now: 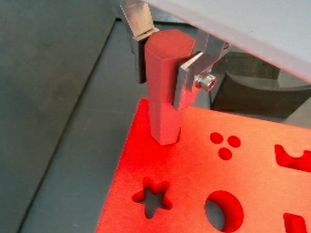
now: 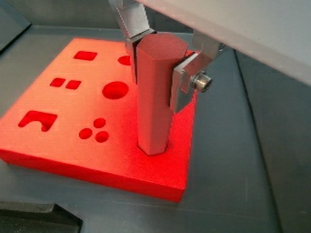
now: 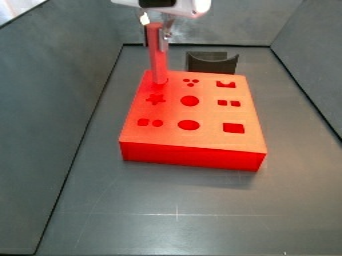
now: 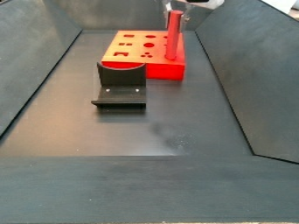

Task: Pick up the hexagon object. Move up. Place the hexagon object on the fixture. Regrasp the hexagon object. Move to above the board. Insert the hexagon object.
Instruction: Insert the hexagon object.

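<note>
My gripper (image 1: 166, 62) is shut on the hexagon object (image 1: 165, 100), a slim red-pink bar held upright by its upper part between the silver fingers (image 2: 185, 84). The bar's lower end (image 2: 155, 146) meets the top of the red-orange board (image 2: 85, 109) close to one corner. Whatever hole lies under it is hidden by the bar. In both side views the bar (image 3: 156, 55) (image 4: 173, 39) stands vertical under the gripper (image 3: 167, 8) at the board's edge (image 3: 187, 140). The fixture (image 4: 121, 83), a dark notched block, stands apart from the board (image 4: 138, 54) with nothing on it.
The board has star, circle, oval and square cut-outs (image 3: 189, 101). The fixture (image 3: 210, 62) sits just past the board's far side. Dark sloping walls (image 4: 228, 79) close in the floor on all sides.
</note>
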### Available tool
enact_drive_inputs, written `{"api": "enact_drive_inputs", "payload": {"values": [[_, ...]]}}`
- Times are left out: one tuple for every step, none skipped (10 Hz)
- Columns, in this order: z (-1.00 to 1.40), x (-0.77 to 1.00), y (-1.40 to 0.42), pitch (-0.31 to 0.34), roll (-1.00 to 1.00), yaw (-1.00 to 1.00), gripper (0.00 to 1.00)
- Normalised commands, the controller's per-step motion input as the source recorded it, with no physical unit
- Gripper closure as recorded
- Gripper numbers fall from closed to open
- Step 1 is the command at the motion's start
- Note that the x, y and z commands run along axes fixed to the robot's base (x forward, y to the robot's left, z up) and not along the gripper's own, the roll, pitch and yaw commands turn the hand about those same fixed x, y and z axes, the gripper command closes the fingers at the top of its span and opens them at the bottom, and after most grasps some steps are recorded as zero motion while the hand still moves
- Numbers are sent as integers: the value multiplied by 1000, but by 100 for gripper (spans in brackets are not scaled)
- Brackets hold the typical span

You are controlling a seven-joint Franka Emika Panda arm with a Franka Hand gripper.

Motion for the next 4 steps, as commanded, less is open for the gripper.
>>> {"api": "enact_drive_inputs", "payload": {"values": [[-226,363,0,31,0,-71,100],[-106,126,3,-21,-61,-74,100],[-31,0,0,-47,-4,0,100],[0,0,0,0,0,0,100]]}}
